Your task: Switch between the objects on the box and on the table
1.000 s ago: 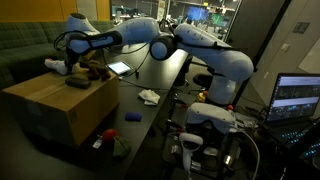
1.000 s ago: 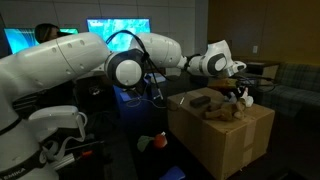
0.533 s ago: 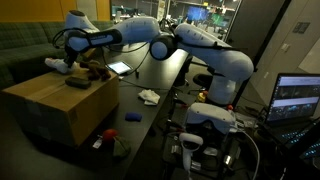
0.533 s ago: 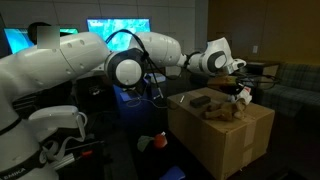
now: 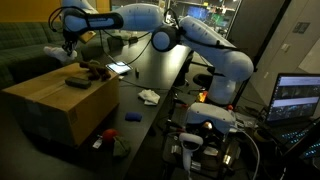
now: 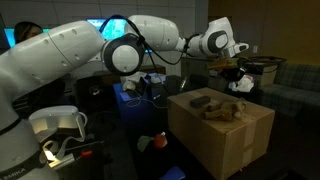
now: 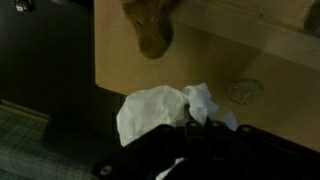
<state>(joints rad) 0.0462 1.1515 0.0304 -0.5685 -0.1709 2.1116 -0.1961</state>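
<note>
The gripper (image 7: 190,126) is shut tight on a white cloth (image 7: 157,111), which bunches out from between the dark fingers (image 7: 204,135) in the wrist view. In an exterior view the cloth (image 6: 242,86) hangs under the gripper (image 6: 237,72), raised above the far end of the box (image 6: 235,135) and, as far as I can tell, clear of its top. The arm reaches high across the room, with the gripper (image 5: 68,42) over the box's (image 5: 45,100) far corner near the sofa (image 5: 20,45). On the box top lie a black bar (image 5: 77,82) and, close behind it, a brown lump (image 5: 95,70); the lump (image 7: 150,35) also shows at the upper edge of the wrist view, resting on the tan cardboard (image 7: 250,80). Beside the box runs the table (image 5: 165,75), carrying a lit tablet (image 5: 118,68), a second cloth (image 5: 148,96) farther along, and a blue block (image 5: 133,116) between the box and the edge on the arm's side.
</note>
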